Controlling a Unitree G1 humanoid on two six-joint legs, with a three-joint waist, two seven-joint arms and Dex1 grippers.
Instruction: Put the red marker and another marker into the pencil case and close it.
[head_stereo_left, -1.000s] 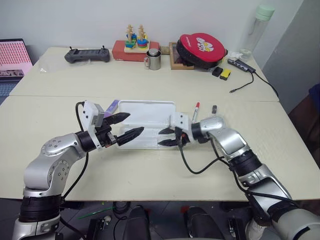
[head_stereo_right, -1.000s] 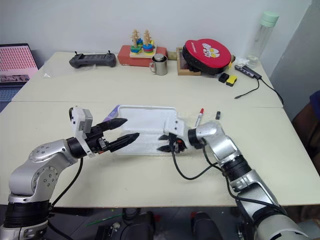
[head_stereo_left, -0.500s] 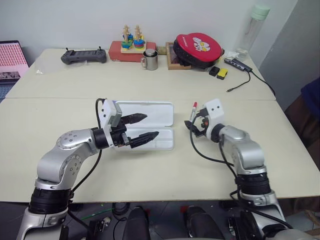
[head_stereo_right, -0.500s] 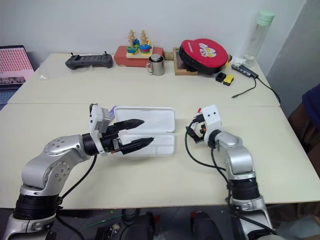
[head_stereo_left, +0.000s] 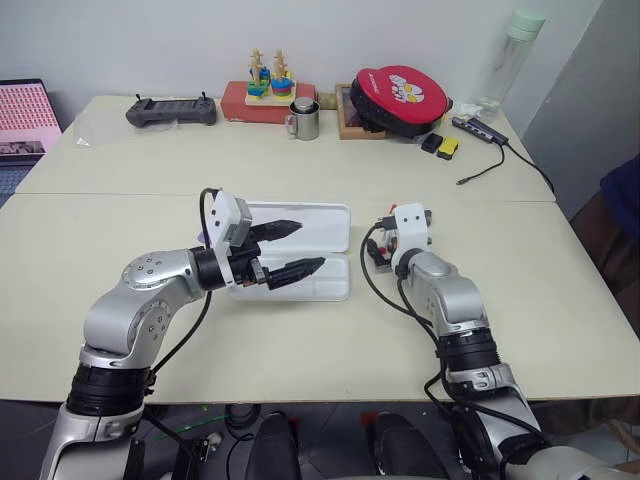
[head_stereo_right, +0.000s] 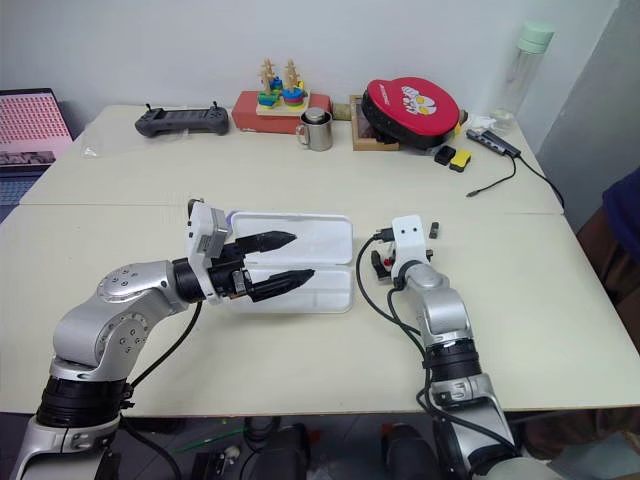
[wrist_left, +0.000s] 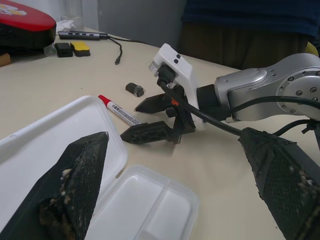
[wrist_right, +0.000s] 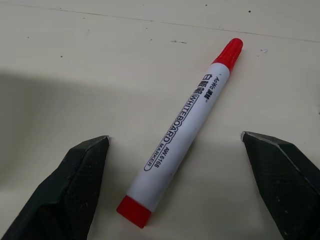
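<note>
The left gripper (head_stereo_left: 292, 250) was held with fingers spread wide over the opened pencil case (head_stereo_left: 320, 236) on the surface (head_stereo_left: 300, 330). Beside the case, the red marker (wrist_right: 185, 128) was framed between the widely parted fingers of the right gripper (wrist_left: 150, 120), untouched.

1. Surface (head_stereo_left: 78, 336): two cream tabletops butted together, seam running across.
2. Near half: open white pencil case (head_stereo_left: 315, 232), red marker (wrist_right: 186, 130) lying flat just right of it, small black object (wrist_left: 134, 89) beside the marker.
3. Far half: black controller (head_stereo_left: 171, 110), red box (head_stereo_left: 237, 98) with stacking toy, metal mug (head_stereo_left: 304, 119), red-black round case (head_stereo_left: 398, 97), black and yellow blocks (head_stereo_left: 442, 145), USB hub (head_stereo_left: 478, 126) with cable, bottle (head_stereo_left: 510, 55).
</note>
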